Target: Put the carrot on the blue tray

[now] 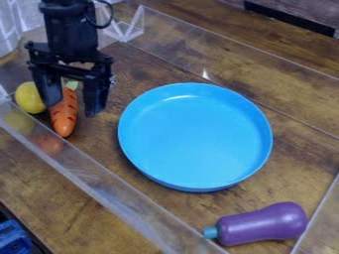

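The orange carrot (63, 115) lies on the wooden table at the left, its yellow-green top pointing away from me. My gripper (67, 100) hangs directly over it, open, with one black finger on each side of the carrot's upper half and nothing held. To the right sits the big round blue tray (195, 135), with nothing in it.
A yellow lemon (28, 96) rests just left of the carrot, close to the left finger. A purple eggplant (263, 223) lies near the front right edge. A clear plastic wall runs along the table's left and front sides.
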